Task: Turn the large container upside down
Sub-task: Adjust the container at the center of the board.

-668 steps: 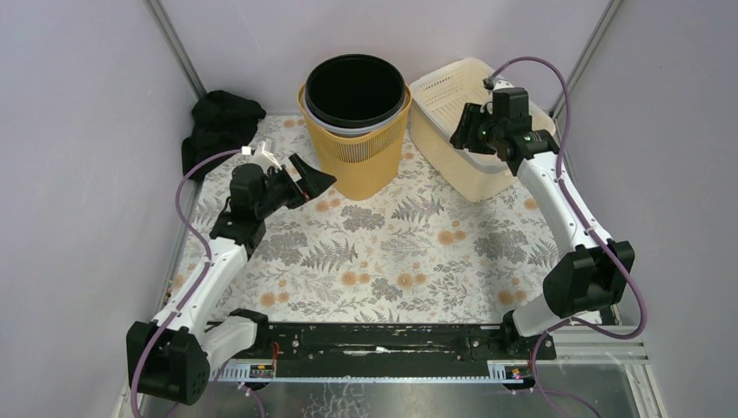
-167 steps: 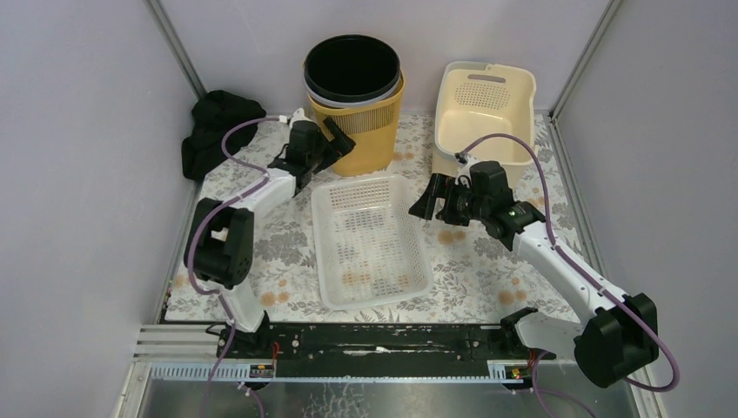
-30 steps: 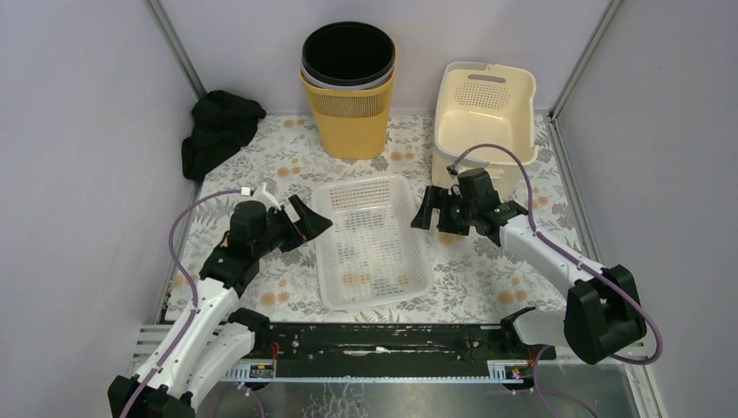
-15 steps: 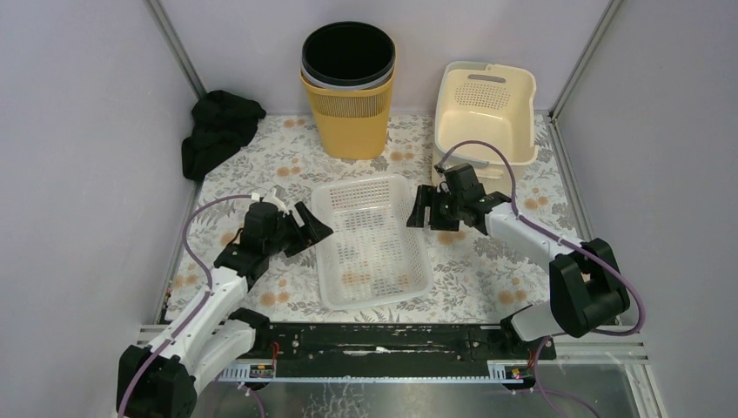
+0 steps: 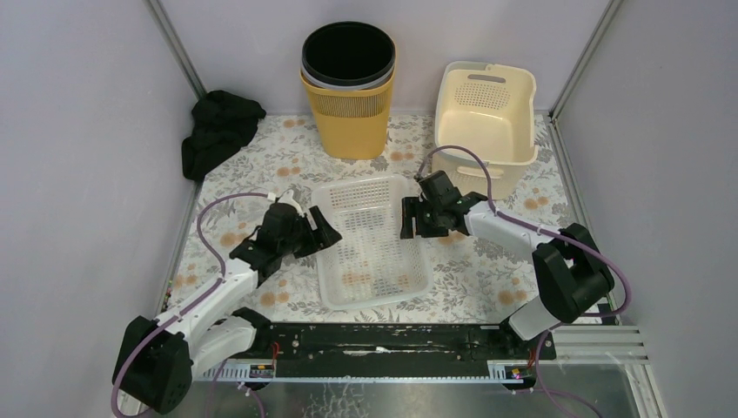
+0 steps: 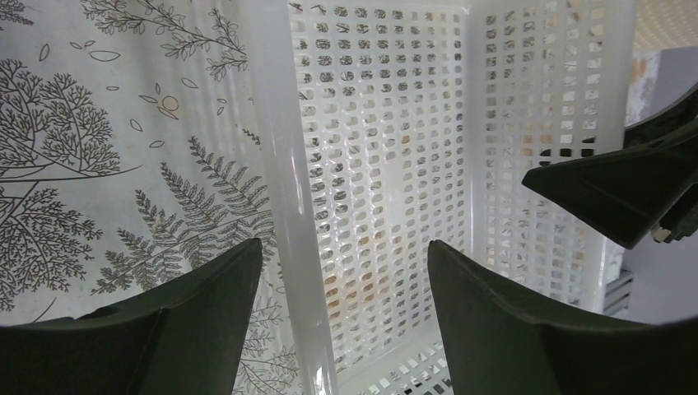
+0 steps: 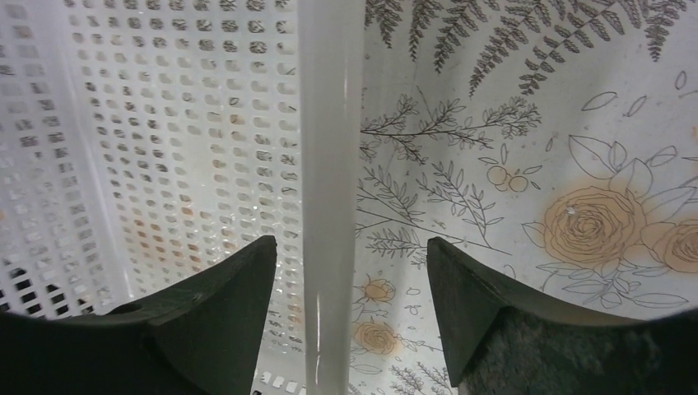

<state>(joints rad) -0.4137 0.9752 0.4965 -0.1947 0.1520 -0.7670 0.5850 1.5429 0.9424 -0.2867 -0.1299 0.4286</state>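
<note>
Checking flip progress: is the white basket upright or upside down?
Upright: the white basket sits open side up, its perforated floor visible inside.

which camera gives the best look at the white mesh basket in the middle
Top external. It shows the whole white basket, upright and empty, with all four sides in frame. Each wrist view shows only a close stretch of one or both long rims and some of the mesh beside them.

White basket [image 6: 387, 164] partly outside wrist views
</note>
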